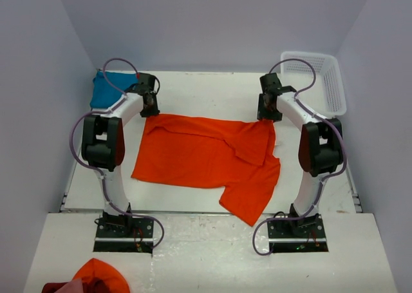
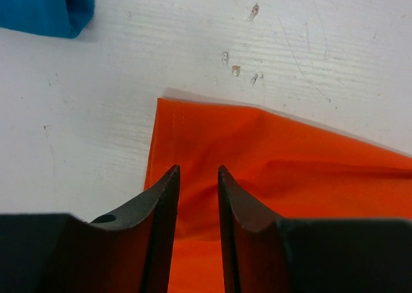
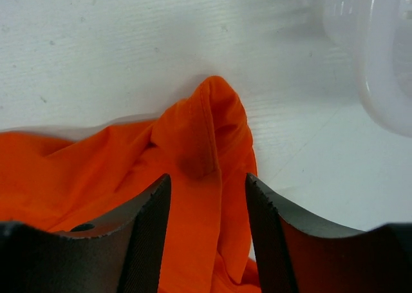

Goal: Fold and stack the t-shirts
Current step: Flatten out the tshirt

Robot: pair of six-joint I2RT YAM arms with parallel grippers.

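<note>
Left fingers (image 2: 161, 216): narrow gap over orange shirt (image 1: 193, 154) corner; grip unclear.
Right fingers (image 3: 149, 225): wide, straddling raised fold.
Room: bare table (image 1: 206, 90) beyond hem; teal shirt (image 1: 103, 92) left, basket (image 1: 336, 90) right.

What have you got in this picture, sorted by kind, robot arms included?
Robot arms: 2 (left arm, right arm)
T-shirts: 2 (orange t-shirt, teal-blue t-shirt)
White plastic basket: 1
Cloth heap, orange and dark red, near left corner: 1
Total: 6
</note>
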